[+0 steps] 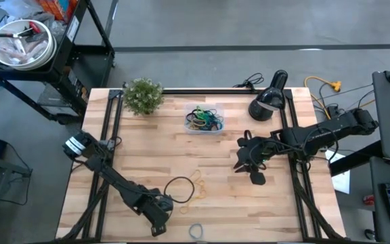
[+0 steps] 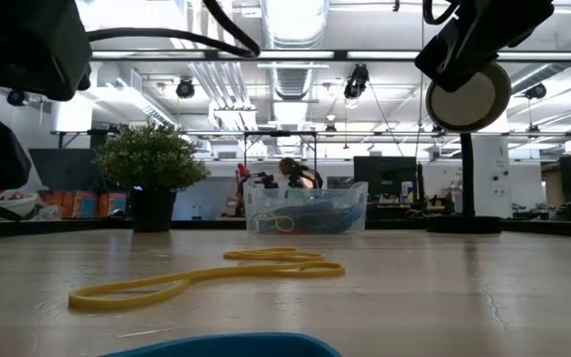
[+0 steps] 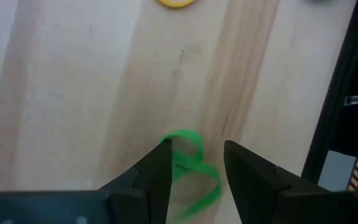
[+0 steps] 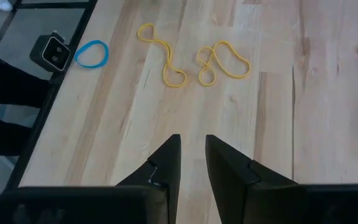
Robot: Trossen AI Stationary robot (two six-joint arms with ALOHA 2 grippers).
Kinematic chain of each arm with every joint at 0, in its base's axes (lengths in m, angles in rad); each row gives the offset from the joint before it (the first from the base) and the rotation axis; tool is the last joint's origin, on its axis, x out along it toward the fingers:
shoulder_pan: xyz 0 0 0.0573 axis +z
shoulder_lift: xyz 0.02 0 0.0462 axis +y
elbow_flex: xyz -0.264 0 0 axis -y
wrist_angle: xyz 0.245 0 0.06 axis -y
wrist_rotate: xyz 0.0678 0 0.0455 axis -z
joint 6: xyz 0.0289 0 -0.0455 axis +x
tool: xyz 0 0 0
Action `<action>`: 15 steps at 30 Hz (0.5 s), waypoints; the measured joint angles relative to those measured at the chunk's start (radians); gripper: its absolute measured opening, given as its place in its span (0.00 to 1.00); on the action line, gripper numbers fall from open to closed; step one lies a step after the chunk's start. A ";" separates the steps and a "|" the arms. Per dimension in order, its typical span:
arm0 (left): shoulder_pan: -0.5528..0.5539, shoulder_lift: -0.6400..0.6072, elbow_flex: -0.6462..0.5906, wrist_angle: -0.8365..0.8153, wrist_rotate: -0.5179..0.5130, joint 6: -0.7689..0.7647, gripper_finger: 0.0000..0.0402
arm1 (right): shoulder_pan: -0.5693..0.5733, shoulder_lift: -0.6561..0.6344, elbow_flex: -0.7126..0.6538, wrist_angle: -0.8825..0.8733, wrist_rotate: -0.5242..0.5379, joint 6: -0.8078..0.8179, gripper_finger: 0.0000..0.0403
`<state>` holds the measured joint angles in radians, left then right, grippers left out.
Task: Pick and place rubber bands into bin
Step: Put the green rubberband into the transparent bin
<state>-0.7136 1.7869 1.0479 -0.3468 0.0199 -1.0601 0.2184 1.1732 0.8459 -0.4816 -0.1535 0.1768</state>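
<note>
Straddling a thin green rubber band [image 3: 188, 171] with parted fingers, the left end effector [image 3: 194, 165] is seen gripping nothing, while several bands are already held in the clear plastic bin [image 1: 204, 129] far ahead and yellow rubber loops [image 1: 198, 184] are left on the tabletop [image 1: 147, 149] nearby.

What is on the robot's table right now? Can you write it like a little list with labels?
table: bare wooden top
bin: clear tub at the far side, already holding rubber bands
loose bands: yellow loops, black loop, blue band at the near edge
left gripper: open, low over a green band lying between its fingers
right gripper: empty, jaws narrowly apart, above bare wood
extras: small plant, black lamp
</note>
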 joint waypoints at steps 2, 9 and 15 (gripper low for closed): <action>-0.002 0.004 0.001 0.006 0.005 -0.006 0.32 | 0.000 0.000 0.000 0.000 0.000 0.000 0.17; -0.007 0.005 0.000 -0.013 0.007 -0.007 0.32 | 0.000 0.000 0.000 0.000 -0.001 0.004 0.16; -0.008 0.007 0.000 -0.044 0.007 -0.007 0.29 | 0.000 0.000 0.000 0.000 -0.001 0.007 0.16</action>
<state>-0.7216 1.7941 1.0481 -0.3908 0.0273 -1.0676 0.2188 1.1732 0.8459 -0.4812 -0.1547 0.1841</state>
